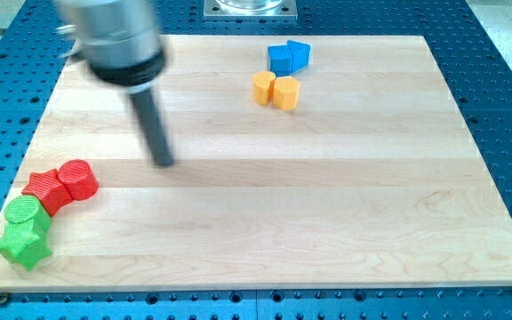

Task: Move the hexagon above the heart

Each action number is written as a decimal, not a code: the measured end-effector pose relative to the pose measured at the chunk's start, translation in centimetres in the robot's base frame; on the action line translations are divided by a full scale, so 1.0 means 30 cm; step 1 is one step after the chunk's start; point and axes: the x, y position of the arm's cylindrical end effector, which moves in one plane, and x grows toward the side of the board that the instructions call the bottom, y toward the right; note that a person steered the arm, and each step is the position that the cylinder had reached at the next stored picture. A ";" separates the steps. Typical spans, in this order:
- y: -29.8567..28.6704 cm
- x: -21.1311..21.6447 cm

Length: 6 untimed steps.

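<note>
The orange-yellow hexagon [286, 92] sits near the view's top, right of centre. The orange-yellow heart [263, 88] touches its left side. My dark rod comes down from the view's upper left. My tip [164, 164] moves just over the board well to the left of and below both blocks, touching no block.
Two blue blocks, a cube [281, 60] and a triangle [299, 54], sit just above the yellow pair. At the lower left lie a red cylinder [78, 179], a red star [46, 190], a green cylinder [25, 213] and a green star [22, 244]. The wooden board's edge [256, 288] runs along the bottom.
</note>
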 end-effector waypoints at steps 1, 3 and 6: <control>0.502 -0.283; 0.830 -0.513; 0.545 -0.538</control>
